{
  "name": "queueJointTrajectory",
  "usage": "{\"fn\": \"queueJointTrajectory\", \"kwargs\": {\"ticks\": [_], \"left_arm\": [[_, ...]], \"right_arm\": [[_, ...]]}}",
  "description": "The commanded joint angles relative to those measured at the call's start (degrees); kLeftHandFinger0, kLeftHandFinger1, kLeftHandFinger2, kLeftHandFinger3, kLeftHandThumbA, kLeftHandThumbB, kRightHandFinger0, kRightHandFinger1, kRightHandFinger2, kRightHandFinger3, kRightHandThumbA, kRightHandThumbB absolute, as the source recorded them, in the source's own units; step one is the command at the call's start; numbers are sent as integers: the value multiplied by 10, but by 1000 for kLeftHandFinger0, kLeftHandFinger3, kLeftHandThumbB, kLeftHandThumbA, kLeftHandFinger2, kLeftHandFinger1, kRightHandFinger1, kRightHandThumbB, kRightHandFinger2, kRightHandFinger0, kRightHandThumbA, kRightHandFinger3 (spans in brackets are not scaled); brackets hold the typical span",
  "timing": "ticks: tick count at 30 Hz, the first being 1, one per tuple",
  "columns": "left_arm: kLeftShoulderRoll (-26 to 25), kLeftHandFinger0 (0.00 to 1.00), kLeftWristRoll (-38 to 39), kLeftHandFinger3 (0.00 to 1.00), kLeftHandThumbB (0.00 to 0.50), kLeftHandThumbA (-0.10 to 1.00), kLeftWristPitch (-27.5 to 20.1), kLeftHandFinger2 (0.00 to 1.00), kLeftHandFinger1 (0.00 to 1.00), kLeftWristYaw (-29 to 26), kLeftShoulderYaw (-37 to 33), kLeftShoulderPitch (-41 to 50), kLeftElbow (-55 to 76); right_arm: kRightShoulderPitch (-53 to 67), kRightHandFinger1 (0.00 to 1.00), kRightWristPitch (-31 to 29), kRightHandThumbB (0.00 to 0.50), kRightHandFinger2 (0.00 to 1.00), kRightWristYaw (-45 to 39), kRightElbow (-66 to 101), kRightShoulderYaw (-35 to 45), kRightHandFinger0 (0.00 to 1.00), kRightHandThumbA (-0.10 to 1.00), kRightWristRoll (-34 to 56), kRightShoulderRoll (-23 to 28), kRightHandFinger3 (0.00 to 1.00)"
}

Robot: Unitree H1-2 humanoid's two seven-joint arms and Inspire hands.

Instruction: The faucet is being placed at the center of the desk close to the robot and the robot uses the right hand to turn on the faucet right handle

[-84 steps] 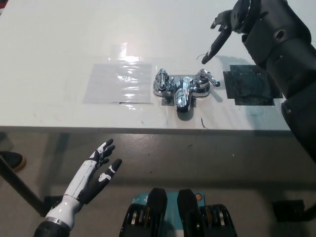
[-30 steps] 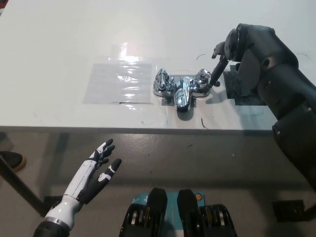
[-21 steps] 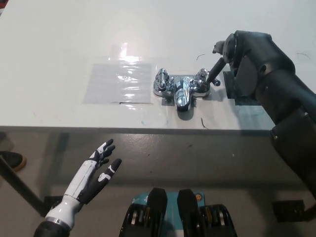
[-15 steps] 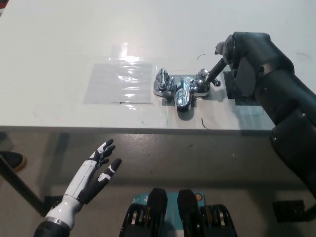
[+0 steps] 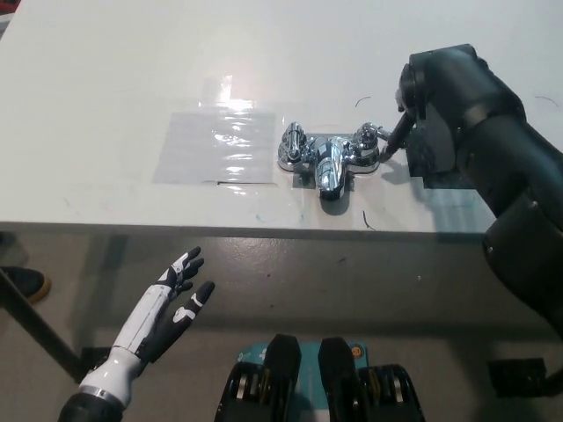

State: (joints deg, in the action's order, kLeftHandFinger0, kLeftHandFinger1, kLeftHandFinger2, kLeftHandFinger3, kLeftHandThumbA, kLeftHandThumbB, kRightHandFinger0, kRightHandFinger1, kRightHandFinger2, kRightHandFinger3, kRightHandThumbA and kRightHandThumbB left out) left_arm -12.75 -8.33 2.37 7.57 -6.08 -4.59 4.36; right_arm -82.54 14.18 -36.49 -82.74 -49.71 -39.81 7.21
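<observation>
A shiny chrome two-handled faucet [image 5: 327,158] stands on the white surface [image 5: 106,88], near the middle of its front edge. The black right robot hand [image 5: 413,110] reaches in from the right edge and touches the faucet's right handle [image 5: 369,136]. Its own wrist hides most of it, but it is open and does not grasp the handle. A clear glossy plastic sheet [image 5: 220,145] lies flat just left of the faucet. The white left robot hand [image 5: 171,303] rests below the front edge, released, fingers spread.

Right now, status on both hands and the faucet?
Left hand open, idle lower left. Right hand against right handle. Faucet centred on desk, near edge. Nothing blocking.
</observation>
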Motion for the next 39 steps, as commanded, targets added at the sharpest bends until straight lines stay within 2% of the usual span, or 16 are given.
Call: {"fn": "queueJointTrajectory", "kwargs": {"ticks": [1, 2, 3, 4, 5, 6, 7, 9, 11, 12, 17, 23, 27, 33, 39], "left_arm": [[-7, 1000, 0, 1000, 407, 860, -6, 1000, 1000, 8, 2, -12, 19], [-7, 1000, -1, 1000, 408, 860, -8, 1000, 1000, 7, 2, -12, 17], [-7, 1000, 0, 1000, 415, 861, -6, 1000, 1000, 7, 2, -12, 18], [-7, 1000, -1, 1000, 405, 854, -8, 1000, 1000, 6, 2, -12, 17], [-6, 1000, -2, 1000, 405, 853, -8, 1000, 1000, 5, 2, -11, 18], [-6, 1000, -1, 1000, 405, 851, -8, 1000, 1000, 6, 2, -11, 18], [-5, 1000, 0, 1000, 404, 849, -8, 1000, 1000, 6, 2, -11, 18], [-5, 1000, -1, 1000, 410, 857, -5, 1000, 1000, 7, 1, -11, 21], [-5, 1000, -4, 1000, 412, 863, -5, 1000, 1000, 6, -1, -12, 20], [-4, 1000, -3, 1000, 413, 864, -5, 1000, 1000, 6, 0, -13, 19], [-3, 1000, -3, 1000, 411, 859, -3, 1000, 1000, 7, -2, -12, 22], [-6, 1000, -4, 1000, 417, 867, 2, 1000, 1000, 10, -2, -13, 27], [-7, 1000, 3, 1000, 420, 867, -3, 1000, 1000, 11, 0, -12, 24], [-8, 1000, 10, 1000, 408, 839, -12, 1000, 1000, 9, 6, 2, 17], [-7, 1000, 6, 1000, 400, 845, -10, 1000, 1000, -2, 13, 15, 16]], "right_arm": [[-36, 1000, -13, 500, 1000, -15, -1, -12, 1000, 907, -29, 33, 1000], [-36, 1000, -9, 497, 1000, -4, -1, -12, 1000, 940, -29, 35, 1000], [-29, 1000, -4, 500, 1000, 51, 4, -7, 1000, 967, -28, 38, 1000], [-15, 1000, 11, 478, 1000, 151, 13, 22, 1000, 820, -7, 40, 1000], [-7, 1000, 31, 483, 1000, 206, 18, 45, 1000, 779, 8, 39, 1000], [-4, 1000, 34, 450, 1000, 229, 20, 52, 1000, 783, 11, 39, 1000], [0, 1000, 36, 427, 1000, 256, 22, 63, 1000, 794, 17, 38, 1000], [7, 1000, 36, 434, 1000, 320, 24, 83, 1000, 862, 25, 36, 1000], [14, 1000, 27, 441, 1000, 382, 25, 97, 1000, 1000, 28, 35, 1000], [17, 1000, 24, 439, 1000, 413, 26, 109, 1000, 1000, 36, 34, 1000], [25, 1000, 14, 419, 1000, 462, 30, 147, 1000, 1000, 54, 31, 1000], [24, 1000, -1, 361, 1000, 506, 35, 193, 1000, 1000, 72, 34, 1000], [13, 1000, -48, 338, 1000, 570, 66, 236, 1000, 1000, 86, 48, 1000], [-26, 1000, -52, 280, 1000, 582, 127, 306, 1000, 1000, 103, 84, 1000], [-64, 1000, -61, 236, 1000, 607, 196, 374, 1000, 1000, 98, 151, 1000]]}}
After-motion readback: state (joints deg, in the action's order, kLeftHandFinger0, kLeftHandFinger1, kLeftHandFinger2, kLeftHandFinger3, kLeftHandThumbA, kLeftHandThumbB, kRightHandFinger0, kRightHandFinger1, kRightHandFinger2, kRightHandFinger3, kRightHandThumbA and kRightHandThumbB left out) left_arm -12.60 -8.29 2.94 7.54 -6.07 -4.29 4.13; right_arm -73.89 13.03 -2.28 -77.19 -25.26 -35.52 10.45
